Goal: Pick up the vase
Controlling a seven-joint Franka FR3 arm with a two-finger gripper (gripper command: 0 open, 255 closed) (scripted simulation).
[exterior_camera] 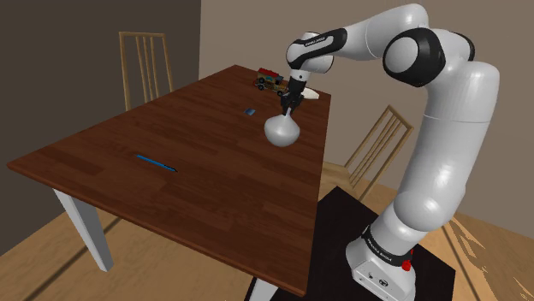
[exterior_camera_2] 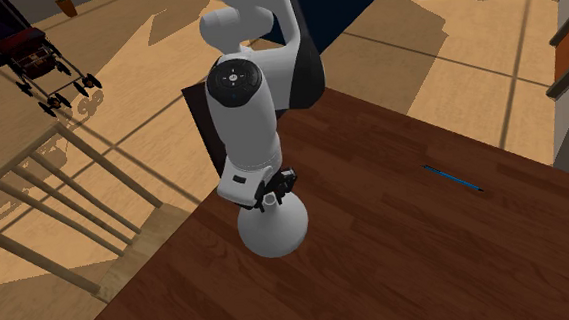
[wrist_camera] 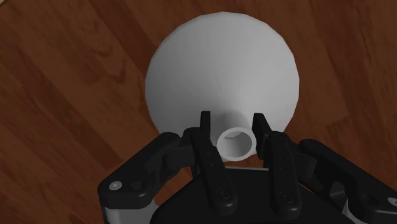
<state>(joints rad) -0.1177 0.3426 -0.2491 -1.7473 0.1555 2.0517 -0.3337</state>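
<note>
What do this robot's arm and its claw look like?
The arm is made of smooth, rounded white segments with dark joints, a black band with small white lettering near the wrist, and a red spot at its base. The gripper is all black, with two slim fingers.

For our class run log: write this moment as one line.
gripper: shut on vase neck | vase: white, round body | lifted: cannot tell | table: brown wood

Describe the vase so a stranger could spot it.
Find the brown wooden table, the side toward the white arm. The vase is the round white bulb with a narrow neck, clasped by the black tool; the blue stick nearby is thin and flat.
</note>
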